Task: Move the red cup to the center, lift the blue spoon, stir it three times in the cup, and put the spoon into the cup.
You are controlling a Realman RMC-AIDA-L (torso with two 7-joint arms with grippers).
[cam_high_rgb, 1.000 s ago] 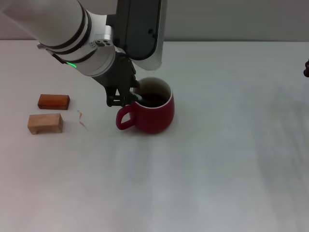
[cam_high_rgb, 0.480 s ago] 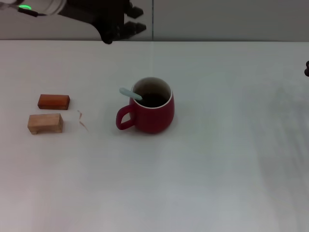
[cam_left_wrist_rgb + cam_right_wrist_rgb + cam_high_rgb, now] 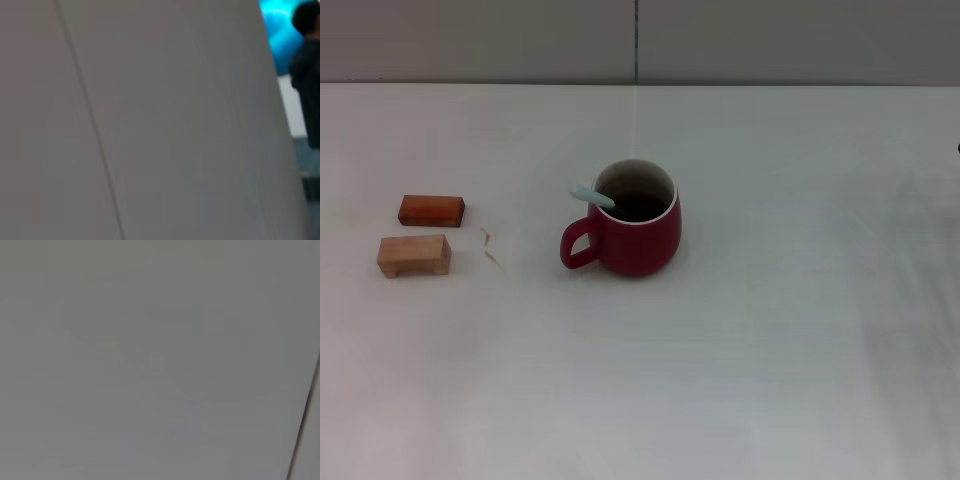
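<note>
The red cup (image 3: 632, 232) stands upright near the middle of the white table in the head view, its loop handle pointing left. The blue spoon (image 3: 591, 195) rests inside it, its pale blue handle leaning out over the left rim while the bowl is hidden in the dark inside. Neither gripper shows in any view. Both wrist views show a plain grey wall, the left one also a person and a blue screen at its right edge.
Two small wooden blocks lie at the left of the table: a reddish one (image 3: 431, 210) and, just in front of it, a pale one (image 3: 414, 255). A thin pale scrap (image 3: 491, 248) lies between the blocks and the cup. The grey wall runs along the table's far edge.
The left arm let go of the spoon at the cup's rim, rose up and to the left, and has now left the head view. The cup and spoon have stayed put.
</note>
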